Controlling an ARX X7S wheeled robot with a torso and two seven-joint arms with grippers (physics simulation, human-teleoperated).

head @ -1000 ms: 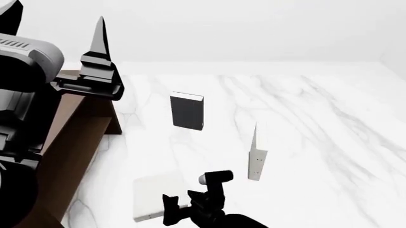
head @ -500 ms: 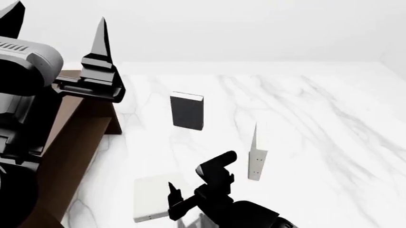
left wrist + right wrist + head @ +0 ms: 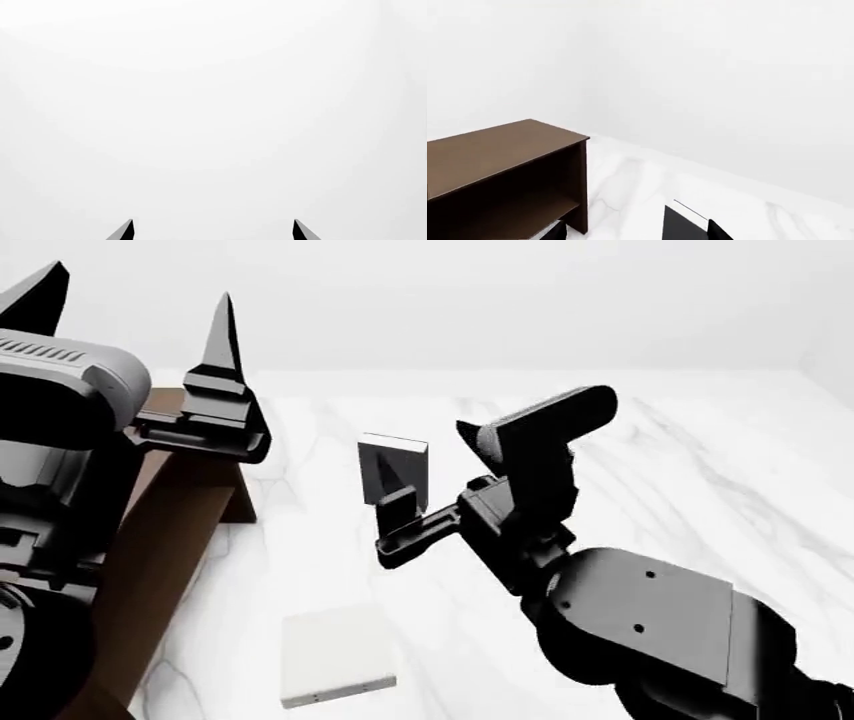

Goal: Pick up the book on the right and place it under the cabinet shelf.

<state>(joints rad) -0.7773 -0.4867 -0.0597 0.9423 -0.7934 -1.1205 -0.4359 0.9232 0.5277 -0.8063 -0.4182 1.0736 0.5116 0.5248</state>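
Observation:
The book (image 3: 334, 655), plain off-white, lies flat on the marble floor near me, right of the dark brown cabinet shelf (image 3: 174, 530). My right gripper (image 3: 390, 512) hangs open and empty high above the floor, well above and beyond the book, pointing toward the cabinet shelf (image 3: 500, 165). Its two fingertips (image 3: 554, 232) show at the edge of the right wrist view, far apart. My left gripper (image 3: 140, 285) is raised above the cabinet, open and empty. In the left wrist view the left gripper (image 3: 213, 231) faces only a blank white wall.
A dark charcoal book (image 3: 400, 455) stands upright farther back, partly covered by my right gripper; the dark book (image 3: 684, 227) also shows in the right wrist view. My bulky right forearm (image 3: 654, 630) blocks the floor at the right. White walls close the room.
My right arm has risen from floor level beside the off-white book to mid-height, swinging up and right. It now covers the upright pale book. The left arm barely shifted.

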